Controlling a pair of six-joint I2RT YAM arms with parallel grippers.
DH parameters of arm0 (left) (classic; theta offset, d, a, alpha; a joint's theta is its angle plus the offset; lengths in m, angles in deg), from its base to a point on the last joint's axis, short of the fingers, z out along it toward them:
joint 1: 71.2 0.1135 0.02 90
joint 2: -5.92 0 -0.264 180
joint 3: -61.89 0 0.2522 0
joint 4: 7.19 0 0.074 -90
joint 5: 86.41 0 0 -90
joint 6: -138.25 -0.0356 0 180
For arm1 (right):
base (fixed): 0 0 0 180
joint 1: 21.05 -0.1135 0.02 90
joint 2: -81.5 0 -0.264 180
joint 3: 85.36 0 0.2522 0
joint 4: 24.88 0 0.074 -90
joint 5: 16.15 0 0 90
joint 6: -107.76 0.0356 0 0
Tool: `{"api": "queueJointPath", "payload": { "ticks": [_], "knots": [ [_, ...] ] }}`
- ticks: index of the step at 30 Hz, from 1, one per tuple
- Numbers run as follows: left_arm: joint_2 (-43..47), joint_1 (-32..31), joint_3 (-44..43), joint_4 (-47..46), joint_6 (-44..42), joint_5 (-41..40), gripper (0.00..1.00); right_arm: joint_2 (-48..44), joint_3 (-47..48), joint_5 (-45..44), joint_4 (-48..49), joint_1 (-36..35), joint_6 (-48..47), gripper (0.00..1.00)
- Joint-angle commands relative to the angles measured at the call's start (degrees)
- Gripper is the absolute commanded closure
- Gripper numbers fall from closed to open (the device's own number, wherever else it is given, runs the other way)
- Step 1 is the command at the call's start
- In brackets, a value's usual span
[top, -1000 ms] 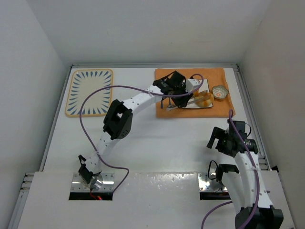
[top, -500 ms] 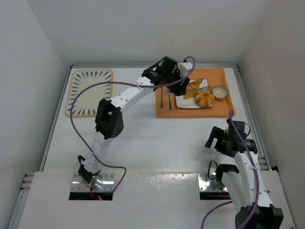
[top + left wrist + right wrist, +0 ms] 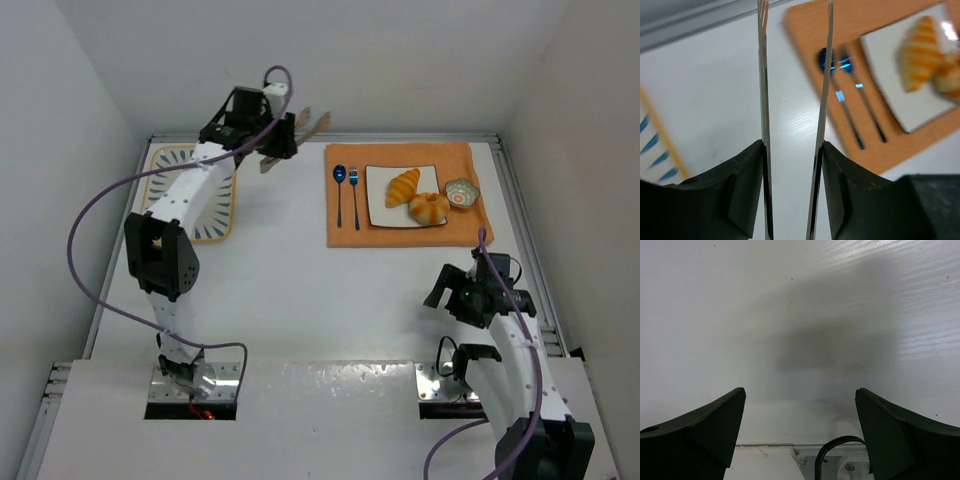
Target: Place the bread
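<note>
The bread lies on a white square plate (image 3: 385, 205): a ridged croissant (image 3: 403, 186) and a round bun (image 3: 428, 208) side by side. Both show blurred in the left wrist view, the croissant (image 3: 920, 52) and the bun (image 3: 950, 80). My left gripper (image 3: 285, 140) is raised at the back of the table, left of the plate. It is shut on a pair of metal tongs (image 3: 310, 125), whose two arms (image 3: 762, 100) stand apart with nothing between them. My right gripper (image 3: 447, 290) is open and empty over bare table near its base; it also shows in the right wrist view (image 3: 800, 405).
The plate sits on an orange mat (image 3: 345, 225) with a blue spoon (image 3: 340, 190) and fork (image 3: 354, 190) on its left and a small patterned bowl (image 3: 461, 192) on its right. A blue-patterned tray (image 3: 188, 193) lies at the back left.
My left arm has lifted off the plate and swung left and back with the tongs. The croissant and bun stay on the plate. The right arm has barely moved.
</note>
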Motion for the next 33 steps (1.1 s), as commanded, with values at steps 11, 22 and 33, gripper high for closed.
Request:
{"api": "queueJointPath", "payload": {
  "ticks": [11, 22, 33],
  "knots": [
    [-2.26, 5.87, 23.08, -9.30, 9.84, -18.42, 0.48, 2.26, 1.17, 1.72, 3.76, -0.02, 0.29, 0.09],
    [-6.22, 4.20, 31.26, -9.30, 11.52, -16.49, 0.25, -0.47, 0.29, 0.84, 2.00, -0.02, 1.52, 0.09],
    [0.97, 3.67, 23.45, -4.56, 8.36, -14.55, 0.00, -1.26, 0.20, 0.75, 1.12, -0.02, 1.00, 0.08]
  ]
}}
